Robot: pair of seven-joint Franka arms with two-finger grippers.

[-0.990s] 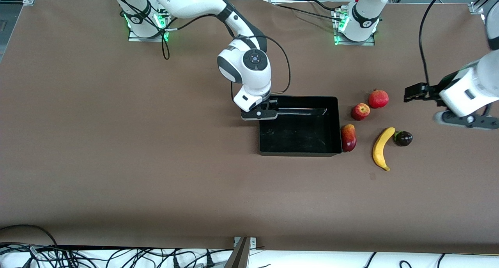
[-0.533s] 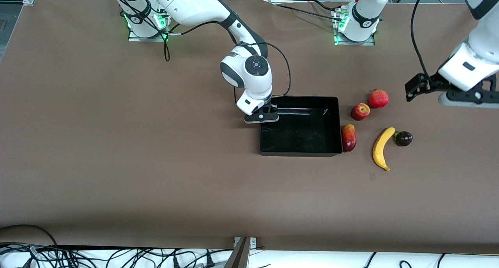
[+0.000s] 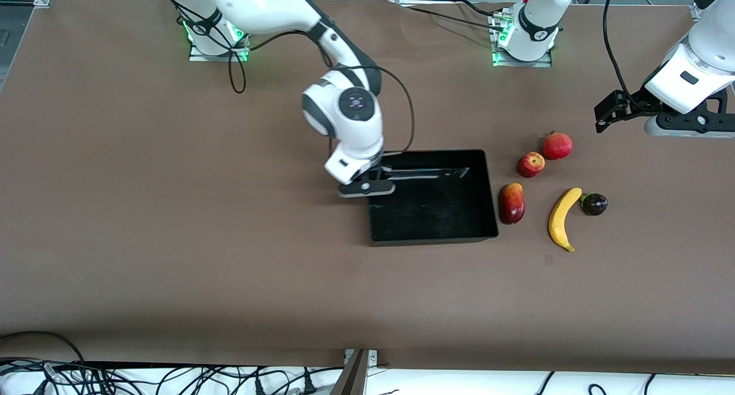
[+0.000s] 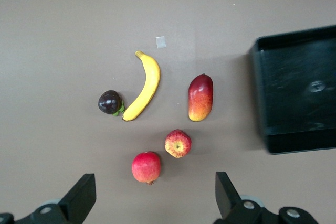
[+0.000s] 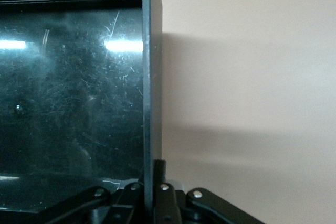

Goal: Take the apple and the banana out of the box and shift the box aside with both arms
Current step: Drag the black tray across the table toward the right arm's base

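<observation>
Fruit is already out of the box: from my seat I read the first half of the job as done. The apple sits on the bare worktop toward the left arm's end, well clear of the box wall, with a larger red crowned fruit just beside it and farther from the front camera. The banana lies nearer that camera, a dark plum-like fruit touching or nearly touching its upper tip. A red-and-yellow oval fruit rests just beside the box's wall, with a narrow gap showing. The box itself holds nothing I can see, only scuffs and glare on its black floor.

What is left, in my judgement, is shifting the box aside. My right claw is clenched on the box's wall at the corner toward the right arm's end; the right wrist view shows the thin wall running straight up between the pads, so I take that as a firm pinch. The left claw hangs released, fingers spread wide, up over the worktop above the fruit cluster and holding nothing. The task names both arms, yet only one has the box.
</observation>
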